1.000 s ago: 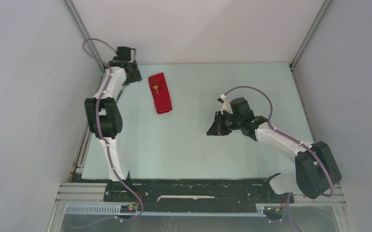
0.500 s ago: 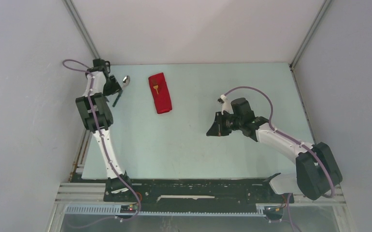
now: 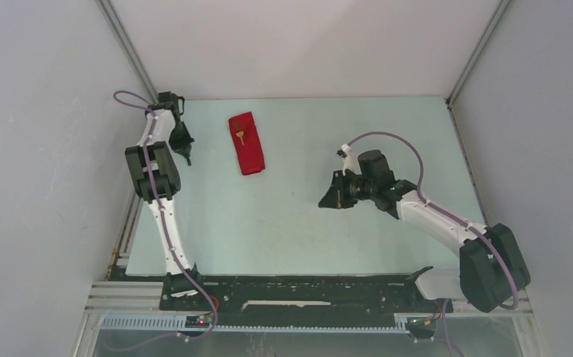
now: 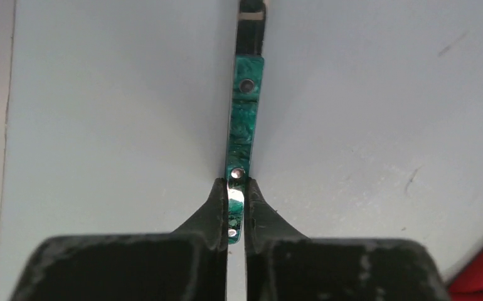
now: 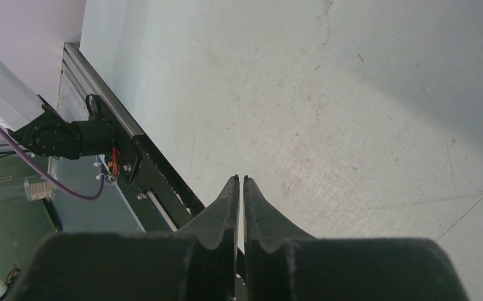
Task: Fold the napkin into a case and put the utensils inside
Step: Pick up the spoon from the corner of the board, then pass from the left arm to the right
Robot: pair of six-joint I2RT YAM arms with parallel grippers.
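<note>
Here, gold fork [image 3: 240,135] in red case [image 3: 248,152] — left jaws clamping teal-handled piece [image 4: 245,119], right jaws together.

Glossy marbled teal handle [image 4: 244,125] (metal rivets [image 4: 246,84])

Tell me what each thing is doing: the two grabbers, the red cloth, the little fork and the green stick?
Left gripper: shut on the green-handled utensil.
Right gripper: shut, holding nothing.
Green-handled utensil: pinched at one end.
Red cloth: folded into a long narrow packet, flat on the table.
Gold fork: at the packet's far end; tucked in or not, cannot tell.
</note>
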